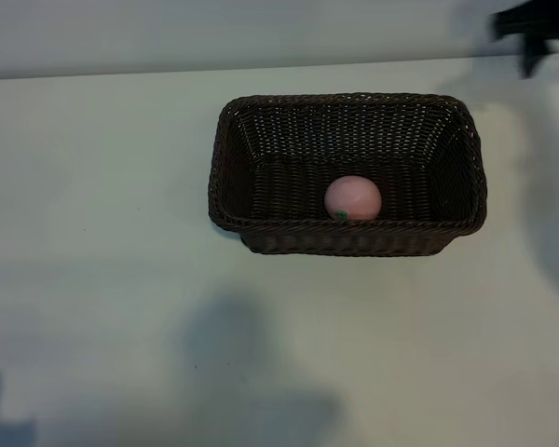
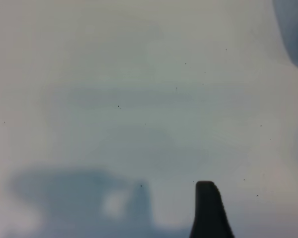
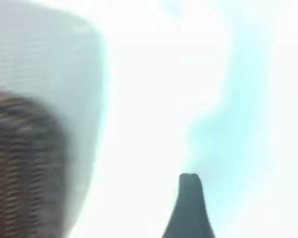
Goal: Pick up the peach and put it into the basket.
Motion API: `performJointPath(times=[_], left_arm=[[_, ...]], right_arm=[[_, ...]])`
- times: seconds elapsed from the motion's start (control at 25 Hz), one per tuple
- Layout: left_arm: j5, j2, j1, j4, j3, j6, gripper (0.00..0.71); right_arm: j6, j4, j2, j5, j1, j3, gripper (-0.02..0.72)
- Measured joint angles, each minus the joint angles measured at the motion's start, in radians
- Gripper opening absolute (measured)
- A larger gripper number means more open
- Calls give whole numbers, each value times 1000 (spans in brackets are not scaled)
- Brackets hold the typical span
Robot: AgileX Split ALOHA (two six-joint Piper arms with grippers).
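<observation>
Peach [image 1: 353,197] sits inside the basket [image 1: 231,158], on the woven floor, tucked against the near wall a bit right of centre, tiny green mark facing the near rim. Basket stands upright mid-table [image 1: 93,279], nothing else in it.

Right gripper [image 1: 533,39] is up at the far right corner of the exterior view, well apart from the basket and holding nothing. Only 1 dark finger [image 3: 189,208] shows in its wrist view, with blurred basket weave off to the side, so how far it's spread I can't tell.

Left gripper: not in the exterior view. Its wrist cam shows 1 dark fingertip [image 2: 208,210] over bare table and shadows. It has hold of nothing; by its set width, jaws are well apart.

Handling call: peach looks small, smooth, round, prob. light. Smooth skin + round shape = slippery, apt to roll or squirt out of a pinch. If real, soft and bruisable, so gentle squeeze. Best hold is across the widest part, pads on opposite sides, coming from above; the near wall crowds 1 side, so approach along the basket's length.

Judgement: drop looks done, peach is where the task wants it.
</observation>
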Motion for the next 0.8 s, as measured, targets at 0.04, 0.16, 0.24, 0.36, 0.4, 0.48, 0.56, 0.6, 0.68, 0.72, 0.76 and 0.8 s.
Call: performJointPath(times=[0.04, 0.16, 0.24, 0.36, 0.4, 0.48, 0.56, 0.6, 0.68, 0.72, 0.76, 0.8], left_arm=[[0, 0, 0, 0, 0, 0, 471], [0, 0, 0, 0, 0, 0, 471], [0, 0, 0, 0, 0, 0, 471], [0, 0, 0, 0, 0, 0, 471], [0, 0, 0, 0, 0, 0, 471], [0, 0, 0, 0, 0, 0, 471], [0, 0, 0, 0, 0, 0, 471], [0, 0, 0, 0, 0, 0, 471], [0, 0, 0, 0, 0, 0, 471], [0, 0, 0, 0, 0, 0, 471], [0, 0, 0, 0, 0, 0, 471], [0, 0, 0, 0, 0, 0, 471]], right_arm=[[-8, 7, 0, -1, -31, 0, 540], [-28, 38, 0, 0, -120, 0, 540], [-38, 49, 0, 0, -152, 0, 540], [-43, 73, -3, 1, -190, 0, 538], [-48, 86, -8, 1, -202, 0, 535], [-62, 116, -30, 2, -224, 0, 524], [-72, 144, -67, 5, -246, 0, 505], [-78, 159, -86, 6, -256, 0, 497], [-91, 183, -136, 6, -279, 1, 485], [-97, 194, -169, 6, -289, 5, 483], [-102, 201, -206, 5, -297, 11, 482], [-104, 204, -244, 8, -302, 18, 479]])
